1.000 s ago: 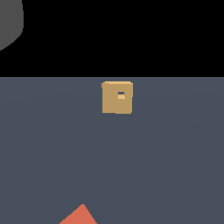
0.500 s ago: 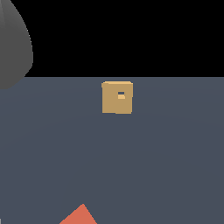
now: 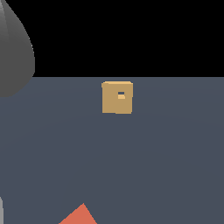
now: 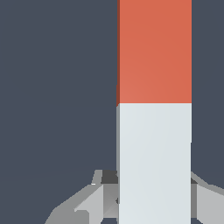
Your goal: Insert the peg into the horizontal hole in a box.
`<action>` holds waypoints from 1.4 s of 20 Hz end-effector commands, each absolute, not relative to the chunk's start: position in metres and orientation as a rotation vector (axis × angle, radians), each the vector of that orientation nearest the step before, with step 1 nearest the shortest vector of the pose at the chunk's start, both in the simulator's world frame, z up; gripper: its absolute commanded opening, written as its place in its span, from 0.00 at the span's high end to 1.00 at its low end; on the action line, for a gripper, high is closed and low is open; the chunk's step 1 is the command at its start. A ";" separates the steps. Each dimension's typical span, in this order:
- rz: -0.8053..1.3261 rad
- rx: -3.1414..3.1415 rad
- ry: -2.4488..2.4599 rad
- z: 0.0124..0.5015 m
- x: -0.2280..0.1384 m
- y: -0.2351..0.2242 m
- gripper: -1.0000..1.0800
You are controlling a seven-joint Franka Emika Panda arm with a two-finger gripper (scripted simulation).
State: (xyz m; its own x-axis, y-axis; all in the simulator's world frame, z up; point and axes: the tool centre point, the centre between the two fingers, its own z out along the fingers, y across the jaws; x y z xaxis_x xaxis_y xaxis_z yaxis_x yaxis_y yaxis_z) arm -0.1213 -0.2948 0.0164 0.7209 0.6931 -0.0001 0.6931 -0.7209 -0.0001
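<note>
The box point(image 3: 117, 97) is a small tan cube on the dark floor, with its hole point(image 3: 121, 94) a tiny dark slot on the face towards the camera. Only an orange-red corner of the peg point(image 3: 79, 215) shows at the exterior view's lower edge, well in front of the box. In the wrist view the peg point(image 4: 154, 52) fills the middle, orange-red at one half and white at the other. My gripper point(image 4: 153, 186) straddles the white half, with one grey finger point(image 4: 98, 192) on each side. The jaws look closed on it.
A large grey arm link point(image 3: 13, 52) bulges in at the exterior view's upper left. A thin grey sliver point(image 3: 1, 212) shows at the lower left edge. The dark grey floor point(image 3: 166, 157) ends in a black background behind the box.
The grey arm link has swung further into the exterior view's upper left and looks larger. The peg's corner and the box have not moved.
</note>
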 end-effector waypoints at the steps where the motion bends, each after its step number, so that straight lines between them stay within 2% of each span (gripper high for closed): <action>1: 0.000 -2.914 -1.174 0.016 -0.121 -0.295 1.00; 9: 0.000 -2.907 -1.191 0.018 -0.116 -0.289 1.00; 16: 0.001 -2.857 -1.309 0.027 -0.084 -0.250 1.00; 22: 0.003 -2.760 -1.506 0.042 -0.036 -0.176 1.00; 28: 0.003 -2.592 -1.781 0.065 0.015 -0.058 1.00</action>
